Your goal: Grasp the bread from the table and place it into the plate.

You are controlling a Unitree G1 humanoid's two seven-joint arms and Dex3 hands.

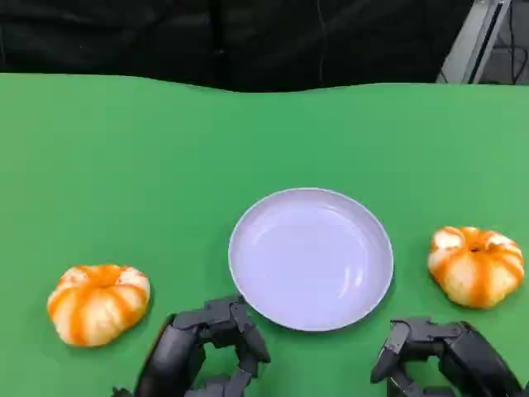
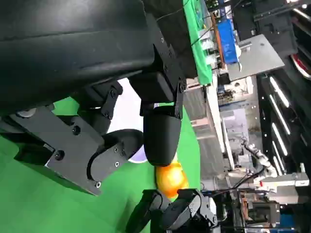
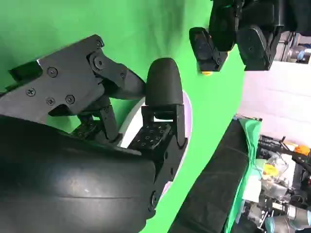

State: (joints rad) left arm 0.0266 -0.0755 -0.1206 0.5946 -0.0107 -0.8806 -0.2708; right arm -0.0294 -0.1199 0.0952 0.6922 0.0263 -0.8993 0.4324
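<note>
Two round orange-and-white striped breads lie on the green table. One bread [image 1: 99, 303] is at the left and the other bread [image 1: 477, 265] at the right. Between them sits the empty white plate [image 1: 310, 258]. My left hand [image 1: 207, 347] hovers near the front edge, between the left bread and the plate, fingers closed and holding nothing. My right hand [image 1: 442, 356] is just in front of the right bread, also empty with fingers closed. The left wrist view shows the right bread [image 2: 171, 178] and my right hand [image 2: 175, 211] beyond my own fingers [image 2: 161, 136].
The table's far edge meets a dark backdrop [image 1: 248, 37]. A wide stretch of bare green cloth [image 1: 207, 141] lies behind the plate. Part of the plate [image 3: 130, 127] and my left hand [image 3: 233, 29] show in the right wrist view.
</note>
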